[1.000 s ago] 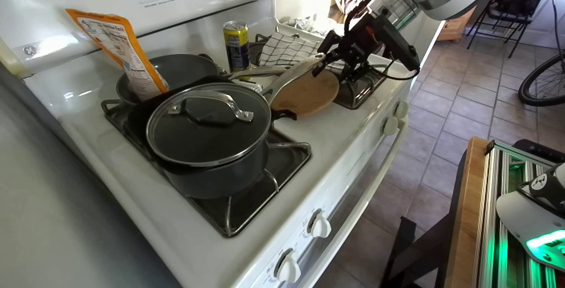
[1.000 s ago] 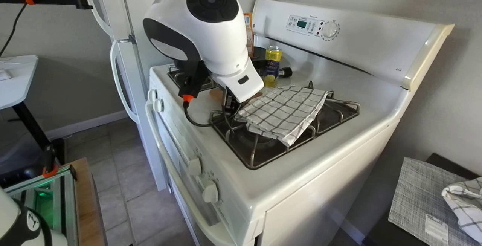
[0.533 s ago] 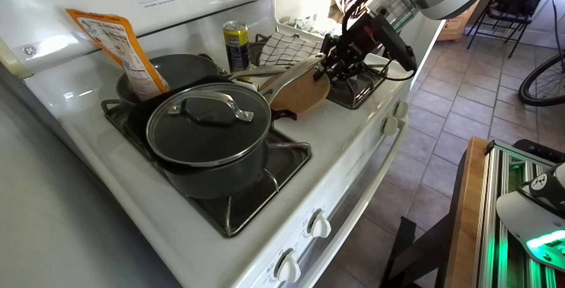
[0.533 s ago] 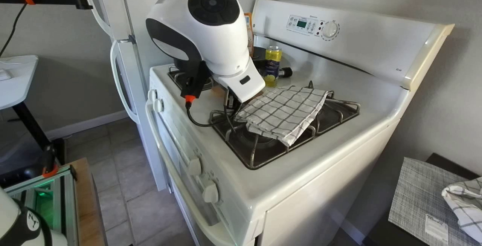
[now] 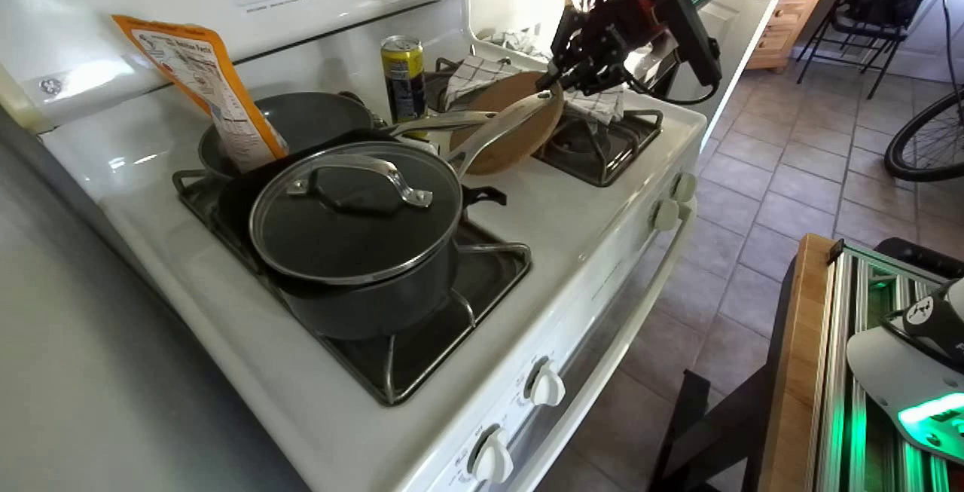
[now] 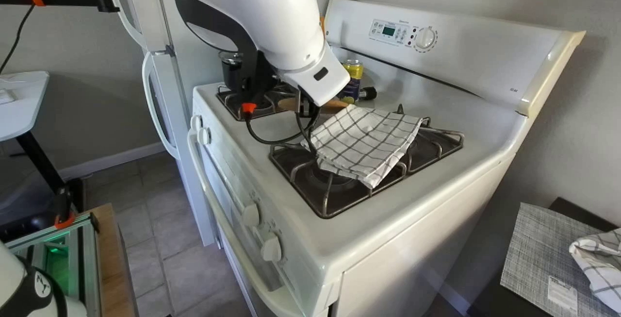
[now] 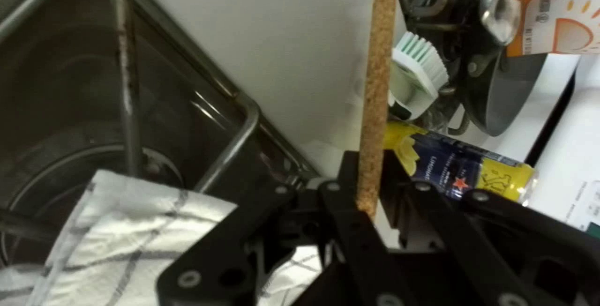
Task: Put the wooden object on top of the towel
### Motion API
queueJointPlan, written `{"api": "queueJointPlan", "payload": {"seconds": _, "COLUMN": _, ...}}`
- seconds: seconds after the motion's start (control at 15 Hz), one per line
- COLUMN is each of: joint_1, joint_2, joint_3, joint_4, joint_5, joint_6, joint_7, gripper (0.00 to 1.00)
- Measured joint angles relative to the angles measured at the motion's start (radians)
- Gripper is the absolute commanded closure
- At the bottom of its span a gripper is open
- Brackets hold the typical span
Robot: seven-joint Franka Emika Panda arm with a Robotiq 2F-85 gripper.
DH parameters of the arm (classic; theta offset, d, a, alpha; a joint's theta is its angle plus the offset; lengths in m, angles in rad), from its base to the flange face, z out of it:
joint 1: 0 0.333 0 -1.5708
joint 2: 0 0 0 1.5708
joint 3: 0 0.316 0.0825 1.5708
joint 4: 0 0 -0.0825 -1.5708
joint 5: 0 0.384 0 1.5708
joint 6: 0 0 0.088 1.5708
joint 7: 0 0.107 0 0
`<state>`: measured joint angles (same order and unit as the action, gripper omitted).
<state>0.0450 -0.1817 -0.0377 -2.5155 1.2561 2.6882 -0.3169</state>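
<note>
The wooden object is a round brown disc (image 5: 520, 147), thin and cork-like along its edge in the wrist view, where the disc's edge (image 7: 378, 76) runs upward from the jaws. My gripper (image 5: 551, 79) is shut on the near rim of this disc, with one finger on each face. In an exterior view the disc's edge (image 6: 335, 105) shows raised beside the towel. The white towel (image 6: 371, 142) with dark checks lies over the burner grate. Its folded corner (image 7: 140, 240) appears below left of the jaws in the wrist view.
A lidded dark pot (image 5: 354, 213) stands on the near burner, its long metal handle (image 5: 497, 130) crossing in front of the disc. A yellow-and-blue can (image 5: 404, 81), a grey pan (image 5: 312, 119) with an orange pouch (image 5: 203, 85), and a white brush (image 7: 417, 69) are close by.
My gripper has closed on the disc's rim. The gripper has risen, and the disc is tipped up at its gripped rim, with its lower edge still on the stovetop.
</note>
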Motion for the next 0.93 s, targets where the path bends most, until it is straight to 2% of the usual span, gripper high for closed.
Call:
{"api": "queueJointPlan", "payload": {"seconds": 0.47, "joint_1": -0.016, "joint_2": -0.109, "joint_3": -0.034, "joint_4": -0.01, "joint_5": -0.016, "joint_6": -0.071, "joint_7": -0.05, "gripper": 0.96}}
{"api": "queueJointPlan", "payload": {"seconds": 0.67, "joint_1": -0.036, "joint_2": -0.135, "joint_3": -0.041, "joint_4": -0.01, "joint_5": -0.022, "joint_6": -0.055, "joint_7": -0.055, "gripper": 0.96}}
{"api": "queueJointPlan", "payload": {"seconds": 0.93, "joint_1": -0.083, "joint_2": -0.134, "joint_3": -0.063, "joint_4": -0.015, "joint_5": -0.019, "joint_6": 0.022, "joint_7": -0.044, "gripper": 0.96}}
